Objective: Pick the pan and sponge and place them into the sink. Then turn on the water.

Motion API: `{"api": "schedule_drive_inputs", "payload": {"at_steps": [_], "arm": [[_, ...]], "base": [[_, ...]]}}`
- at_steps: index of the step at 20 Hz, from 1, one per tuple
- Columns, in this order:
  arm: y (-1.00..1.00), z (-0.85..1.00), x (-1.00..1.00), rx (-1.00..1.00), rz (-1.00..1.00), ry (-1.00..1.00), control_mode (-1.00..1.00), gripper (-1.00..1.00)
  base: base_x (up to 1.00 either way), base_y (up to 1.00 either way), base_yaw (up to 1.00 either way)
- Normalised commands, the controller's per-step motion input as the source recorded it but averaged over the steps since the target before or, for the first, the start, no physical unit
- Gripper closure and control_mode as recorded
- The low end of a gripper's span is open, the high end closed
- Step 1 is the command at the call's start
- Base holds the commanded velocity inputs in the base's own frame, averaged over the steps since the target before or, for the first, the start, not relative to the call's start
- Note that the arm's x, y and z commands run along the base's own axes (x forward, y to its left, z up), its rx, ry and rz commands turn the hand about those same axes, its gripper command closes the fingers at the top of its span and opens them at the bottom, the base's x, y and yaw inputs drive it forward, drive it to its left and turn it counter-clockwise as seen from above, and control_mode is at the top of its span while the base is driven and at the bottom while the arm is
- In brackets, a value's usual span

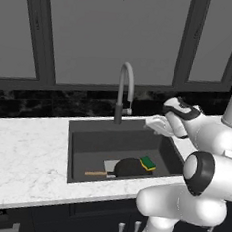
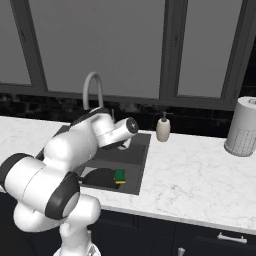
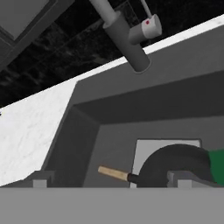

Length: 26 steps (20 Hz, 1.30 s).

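The black pan [image 1: 127,167] lies on the floor of the dark-grey sink [image 1: 88,141], its wooden handle [image 1: 96,173] pointing left. The green sponge [image 1: 147,163] rests against the pan's right rim. In the hand view the pan [image 3: 175,162] and the sponge [image 3: 217,160] lie low at the right. My gripper [image 1: 154,125] hovers over the sink's back right corner, right of the faucet [image 1: 124,89]. It is open with nothing between its fingertips [image 3: 40,180]. The faucet's base and its lever with a red dot [image 3: 148,26] stand ahead of the hand. No water runs from the spout.
A beige soap dispenser [image 2: 163,128] stands on the marble counter [image 2: 190,175] right of the sink [image 2: 136,152]. A paper towel roll [image 2: 242,127] is at the far right. Dark windows and a black backsplash rise behind the faucet [image 2: 93,89].
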Motion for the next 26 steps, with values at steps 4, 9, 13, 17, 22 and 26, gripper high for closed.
{"api": "schedule_drive_inputs", "payload": {"at_steps": [4, 9, 13, 17, 22, 26], "arm": [[0.00, 0.00, 0.04, 0.01, 0.00, 0.07, -1.00, -1.00], [0.03, 0.00, 0.27, 0.11, 0.00, 0.01, -1.00, -1.00], [0.11, 0.00, 0.38, 0.16, 0.00, 0.00, -1.00, -1.00], [0.11, 0.00, 0.42, 0.06, 0.00, 0.00, -1.00, -1.00], [0.00, 0.00, 0.44, 0.01, -0.05, 0.00, -1.00, -1.00], [0.00, 0.00, 0.42, 0.03, -0.07, 0.00, -1.00, -1.00]], "base": [[0.00, 0.00, 0.00], [0.00, 0.00, 0.00], [0.00, 0.00, 0.00], [0.00, 0.00, 0.00], [0.00, 0.00, 0.00], [0.00, 0.00, 0.00]]}}
